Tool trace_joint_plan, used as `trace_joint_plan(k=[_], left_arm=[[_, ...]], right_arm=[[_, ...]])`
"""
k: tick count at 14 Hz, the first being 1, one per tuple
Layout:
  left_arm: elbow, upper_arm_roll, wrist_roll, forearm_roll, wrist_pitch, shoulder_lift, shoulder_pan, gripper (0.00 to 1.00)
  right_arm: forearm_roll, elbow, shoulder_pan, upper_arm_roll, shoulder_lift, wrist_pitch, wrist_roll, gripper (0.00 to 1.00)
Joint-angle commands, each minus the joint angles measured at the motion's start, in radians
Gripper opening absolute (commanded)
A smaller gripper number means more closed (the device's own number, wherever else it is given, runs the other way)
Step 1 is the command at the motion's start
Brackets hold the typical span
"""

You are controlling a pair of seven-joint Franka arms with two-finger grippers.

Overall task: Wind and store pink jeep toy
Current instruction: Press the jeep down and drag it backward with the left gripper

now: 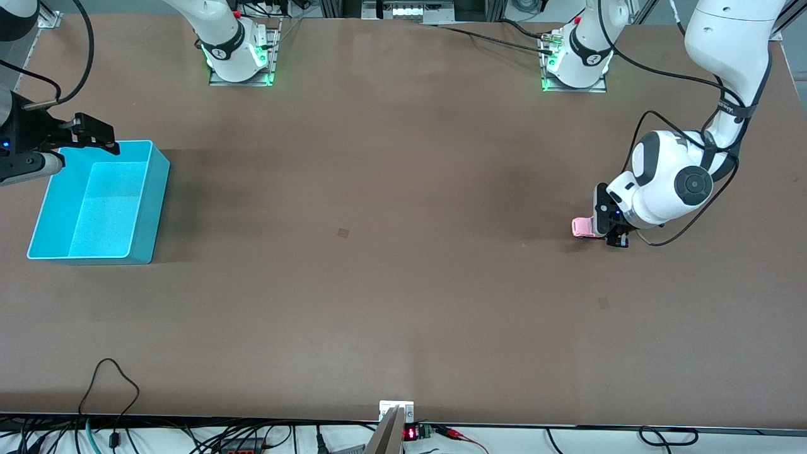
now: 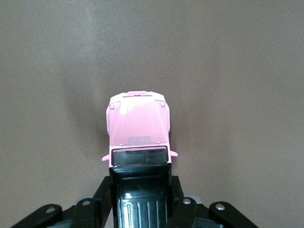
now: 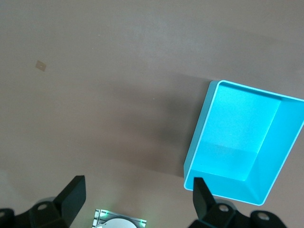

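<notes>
Left gripper (image 2: 141, 199) jaws clamp pink jeep toy (image 1: 584, 227) rear; hood toward right arm's end. Right gripper (image 3: 137, 199) jaws wide.

The right gripper (image 3: 137, 199) hangs with its two black fingers (image 3: 71, 192) spread wide above the brown table (image 3: 118, 71); an open, rectangular cyan plastic bin (image 3: 209, 118) sits just beside one fingertip

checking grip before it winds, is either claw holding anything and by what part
The left claw is shut on the pink jeep toy at its black ribbed rear roof, hood pointing away. The right claw is open over the table beside the cyan bin, holding nothing.
</notes>
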Motion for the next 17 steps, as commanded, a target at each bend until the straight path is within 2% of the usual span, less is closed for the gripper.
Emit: trace_joint_plan(k=[1, 6, 13, 17], left_arm=[[0.011, 0.0, -0.01, 0.013, 0.053, 0.089, 0.035, 0.26], [0.029, 0.012, -0.002, 0.019, 0.053, 0.119, 0.073, 0.26], [0.052, 0.013, -0.002, 0.139, 0.051, 0.12, 0.138, 0.26], [0.054, 0.013, 0.015, 0.15, 0.05, 0.118, 0.174, 0.26]], right_arm=[[0.001, 0.0, 0.0, -0.001, -0.009, -0.013, 0.004, 1.0], [0.001, -0.001, -0.002, -0.001, -0.009, -0.013, 0.004, 1.0], [0.001, -0.001, -0.002, -0.001, -0.009, -0.013, 0.004, 1.0], [0.001, -0.001, -0.002, -0.001, -0.009, -0.013, 0.004, 1.0]])
